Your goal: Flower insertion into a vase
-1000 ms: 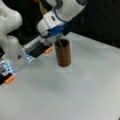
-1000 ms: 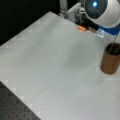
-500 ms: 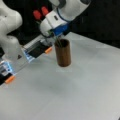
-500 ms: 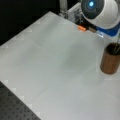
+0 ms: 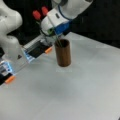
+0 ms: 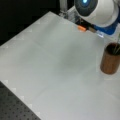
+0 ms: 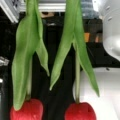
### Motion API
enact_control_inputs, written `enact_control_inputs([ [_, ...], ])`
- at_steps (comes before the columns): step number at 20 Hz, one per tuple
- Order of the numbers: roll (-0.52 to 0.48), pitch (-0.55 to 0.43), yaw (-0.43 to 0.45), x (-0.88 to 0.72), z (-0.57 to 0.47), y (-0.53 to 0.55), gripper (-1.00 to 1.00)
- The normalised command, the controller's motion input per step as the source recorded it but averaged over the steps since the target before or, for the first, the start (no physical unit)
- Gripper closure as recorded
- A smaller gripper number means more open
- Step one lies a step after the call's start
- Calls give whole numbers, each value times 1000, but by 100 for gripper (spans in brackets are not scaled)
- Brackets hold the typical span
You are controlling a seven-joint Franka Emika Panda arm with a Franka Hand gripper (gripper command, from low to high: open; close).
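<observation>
End effector: its fingers are hidden behind the white and blue wrist housing [image 5: 56, 23] in a front view, so I cannot tell whether they grip the stems or stand apart; the housing hangs just above and behind the vase mouth.
Flowers: two red tulips [image 5: 40, 13] on thin green stems [image 5: 53, 30] that slant from the blooms, past the housing, down into the vase mouth; in a front view only the stem ends [image 6: 116, 48] show inside the rim.
Wrist view: two blooms, one [image 7: 26, 110] at the left and one [image 7: 80, 111] at the right, fill the bottom edge, with long green leaves [image 7: 67, 42] hanging over them; no fingers show.
Vase: a plain dark brown cylinder, upright on the bench in both front views [image 5: 63, 53] [image 6: 110, 58]; it stands near a front view's right edge and near the middle of a front view, just in front of the housing.
Bench: a pale grey-white top [image 5: 82, 95] [image 6: 50, 62]; the vase is the only thing standing on its open part.
Arm base: a white body [image 5: 10, 30] at a front view's left, with a black strip bearing orange tabs [image 5: 48, 50] between it and the vase.
Far side: dark background beyond the bench edge [image 5: 100, 22].
</observation>
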Motion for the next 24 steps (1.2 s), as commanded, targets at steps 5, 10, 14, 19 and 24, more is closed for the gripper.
enact_control_inputs([
  [5,-132,249,-5,225,46,81,-100],
  [10,-384,-964,-5,273,33,-3,-100],
  [14,-300,-844,-3,-76,23,-50,-100],
  [19,-179,-432,-45,-365,-83,-10,-100],
  [24,-122,-249,-57,-263,-115,5,-100],
])
